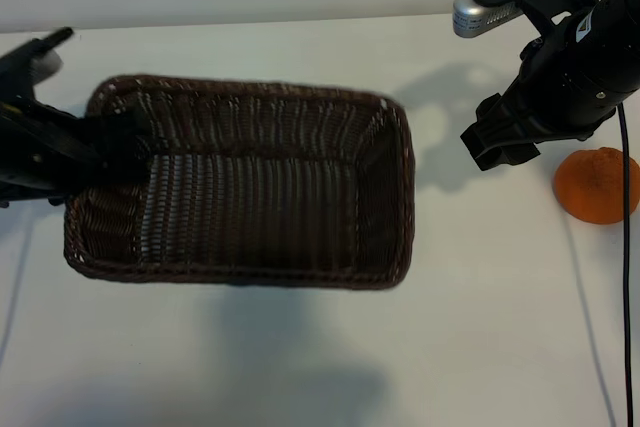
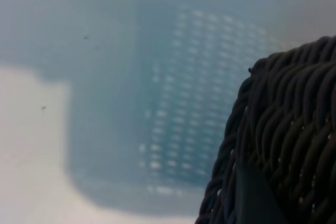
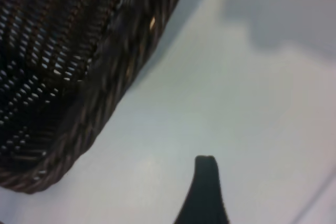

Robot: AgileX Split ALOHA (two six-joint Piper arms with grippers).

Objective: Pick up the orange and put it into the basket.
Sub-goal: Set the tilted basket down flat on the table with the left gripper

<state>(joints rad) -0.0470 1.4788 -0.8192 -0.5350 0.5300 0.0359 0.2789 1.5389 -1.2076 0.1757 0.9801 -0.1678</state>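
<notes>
The dark brown wicker basket (image 1: 250, 202) hangs above the white table, with its shadow lying on the table in front of it. My left gripper (image 1: 105, 152) is shut on the basket's left end wall. In the left wrist view the braided rim (image 2: 294, 119) fills one side, with a dark finger (image 2: 252, 198) against the weave. The orange (image 1: 595, 185) lies on the table at the far right, apart from the basket. My right gripper (image 1: 492, 142) hovers open between the basket and the orange, holding nothing. One of its fingers (image 3: 206, 182) shows over bare table beside the basket's corner (image 3: 79, 77).
A black cable (image 1: 628, 247) runs down the right side, across the orange's edge. The right arm's silver wrist camera (image 1: 485, 12) sticks out above its gripper. White table (image 1: 480, 327) lies in front of the basket.
</notes>
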